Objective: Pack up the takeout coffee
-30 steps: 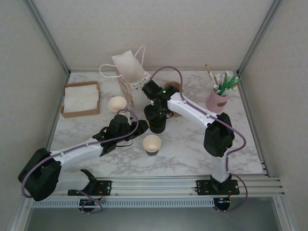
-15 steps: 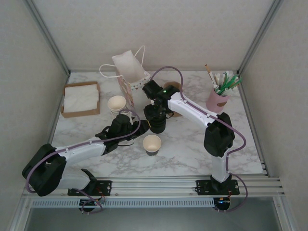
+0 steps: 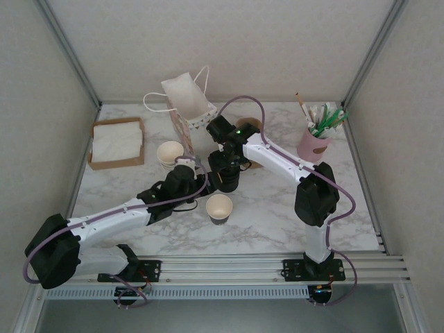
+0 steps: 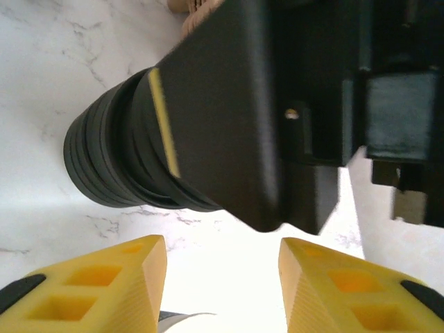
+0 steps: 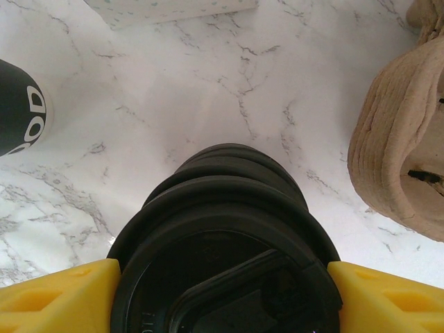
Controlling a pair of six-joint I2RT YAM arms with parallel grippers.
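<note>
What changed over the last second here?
The left gripper swung forward and rightward, toward the stack of black lids; its jaws are open and empty. The right gripper stayed over that stack, jaws on either side. The open paper cup did not move.

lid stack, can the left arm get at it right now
Probably yes, sideways: the right gripper caps the lid stack, but its lower rings face the open left gripper bare.
</note>
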